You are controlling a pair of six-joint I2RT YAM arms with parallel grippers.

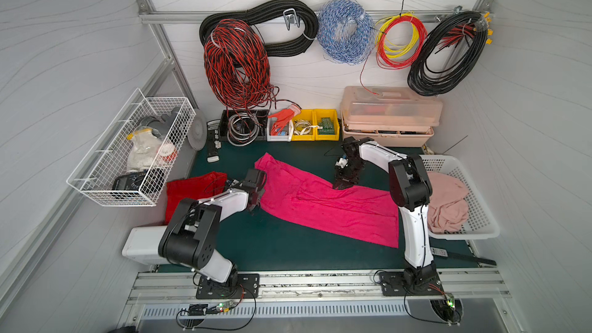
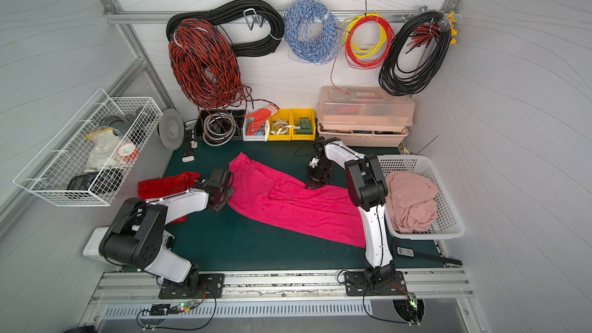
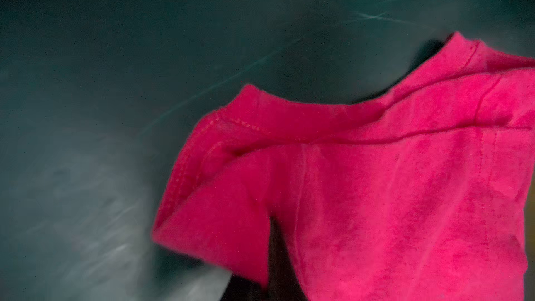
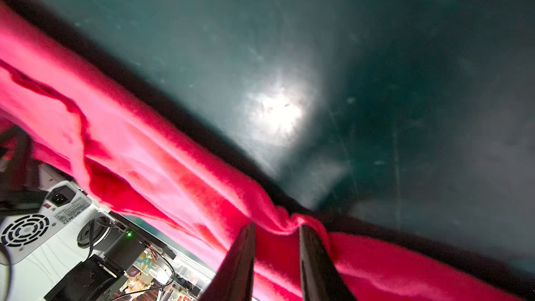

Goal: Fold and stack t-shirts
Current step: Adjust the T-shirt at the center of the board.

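Across the middle of the green table (image 1: 288,251) lies the magenta t-shirt (image 1: 330,209), partly folded into a long band. The red t-shirt (image 1: 189,190) lies at the left. The left hand (image 1: 258,201) is clenched on the magenta shirt's left end, and the right hand (image 4: 276,228) pinches its far edge. The next move, I judge, needs both hands to lift together and carry the cloth over evenly.

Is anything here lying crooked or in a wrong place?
Yes. The magenta t-shirt lies slanted and creased across the green mat, not square. At the back, an orange-red glove sprawls over the rim of a white bin, not inside it.
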